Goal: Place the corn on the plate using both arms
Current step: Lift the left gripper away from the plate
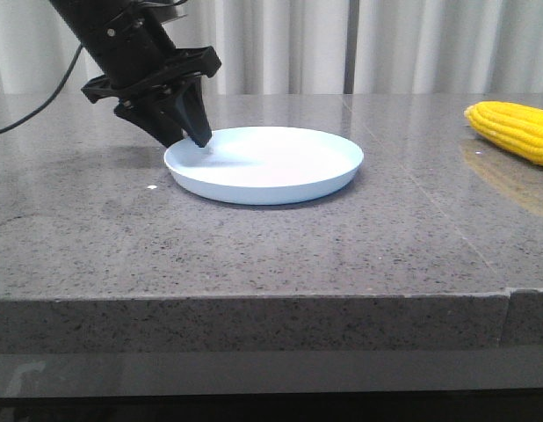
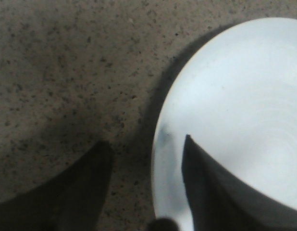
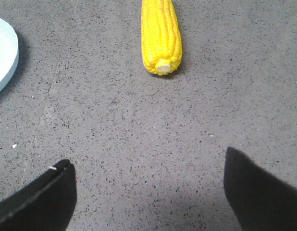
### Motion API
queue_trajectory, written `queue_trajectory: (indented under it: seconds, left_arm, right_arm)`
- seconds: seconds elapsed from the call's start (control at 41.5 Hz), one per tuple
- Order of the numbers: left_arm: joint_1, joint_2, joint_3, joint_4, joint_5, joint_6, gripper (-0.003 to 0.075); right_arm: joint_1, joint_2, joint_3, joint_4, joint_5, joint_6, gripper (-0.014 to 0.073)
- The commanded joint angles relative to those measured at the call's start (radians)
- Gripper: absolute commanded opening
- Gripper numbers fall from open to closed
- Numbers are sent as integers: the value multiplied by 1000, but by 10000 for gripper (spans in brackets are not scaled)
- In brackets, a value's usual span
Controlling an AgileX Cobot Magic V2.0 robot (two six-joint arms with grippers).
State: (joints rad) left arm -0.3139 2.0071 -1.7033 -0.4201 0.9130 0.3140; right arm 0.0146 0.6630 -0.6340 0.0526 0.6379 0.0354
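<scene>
The pale blue-white plate [image 1: 280,165] lies mid-table. The yellow corn [image 1: 517,130] lies on the table at the far right, apart from the plate. My left gripper [image 1: 194,141] is down at the plate's left rim. In the left wrist view the left gripper [image 2: 146,140] is open and straddles the rim of the plate [image 2: 244,96], one finger over the plate and one over the table. My right gripper [image 3: 148,156] is open and empty above bare table. The corn [image 3: 161,33] lies ahead of it, stub end towards the fingers, and the plate's edge [image 3: 2,53] shows at the side.
The grey speckled stone table [image 1: 254,255] has its front edge near the camera. Pale curtains [image 1: 280,44] hang behind it. A black cable [image 1: 43,105] runs from the left arm at the far left.
</scene>
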Motion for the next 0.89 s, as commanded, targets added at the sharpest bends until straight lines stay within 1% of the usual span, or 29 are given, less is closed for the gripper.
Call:
queue_trajectory:
  seconds: [0.0,0.145,0.217,0.289,0.386,0.458,0.555,0.675,0.868]
  left_arm:
    - [-8,-103,-34,16,-17,-1,475]
    - [-25,-198,-34,71,34,-1,473]
    - [-58,-255,-34,119,64,-1,473]
    - [-105,-315,-32,201,98,-11,473]
    - [-176,-405,-11,352,132,-83,473]
    - [-217,-480,26,420,129,-152,473]
    - [-245,-593,105,431,88,-182,473]
    - [-253,-732,221,431,24,-219,473]
    - [-253,-932,399,420,6,-246,473]
  right_arm:
    - [-5,9,-33,-11,-58,-12,647]
    - [-5,9,-33,-11,-58,-12,647]
    - [-5,9,-33,-11,-58,-12,647]
    - [-5,9,-33,-11,-58,-12,647]
    - [-5,9,-33,-11,-58,-12,647]
    - [-5,9,-33,-11,-58,-12,647]
    - [-5,9,-33,-11,-58,-12,647]
    - [-5,9,-33,-11,-58,-12,647]
    - [-5,9,-33,-11,-58,-12,647]
